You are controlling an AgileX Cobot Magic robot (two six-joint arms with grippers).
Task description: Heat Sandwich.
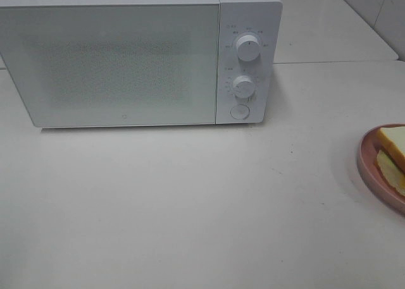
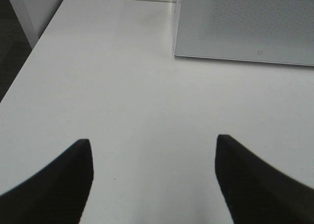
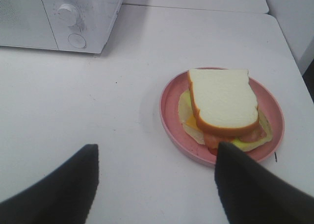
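- Left gripper [image 2: 153,180]: jaws spread wide, nothing between them, above bare table [image 2: 122,96]; dark fingers in lower corners of left wrist view.
- Right gripper [image 3: 156,185]: jaws likewise apart and empty, low in right wrist view; right-hand finger overlapping near rim of plate [image 3: 169,128] in picture only, contact not confirmed.
- Sandwich [image 3: 223,104]: on round pink plate, centre right of right wrist view; white top slice with tan crust, yellow and reddish filling and a lower layer showing beneath.
- In exterior high view, sandwich [image 1: 393,153] and plate [image 1: 366,169] cut off at right edge, mid-height; well apart from microwave [image 1: 126,61].
- Microwave: upper left of exterior high view, door shut, two dials and round button [image 1: 240,112] on right panel.
- Risk, judged: door closed, so a carry begun before opening leaves nowhere to set the load.
- Risk, judged: soft stacked layers likely to shift or squash under a direct pinch; plate rim is the safer hold, though a tilt could slide the stack off.
- Risk, judged: pull on the door could drag the light-looking microwave across the smooth table.
- View differences: only right wrist view shows whole sandwich and filling; only exterior high view shows both dials and full door; left wrist view gives lower door corner [image 2: 245,52] and table's far edge, no sandwich. Neither gripper visible in exterior high view.
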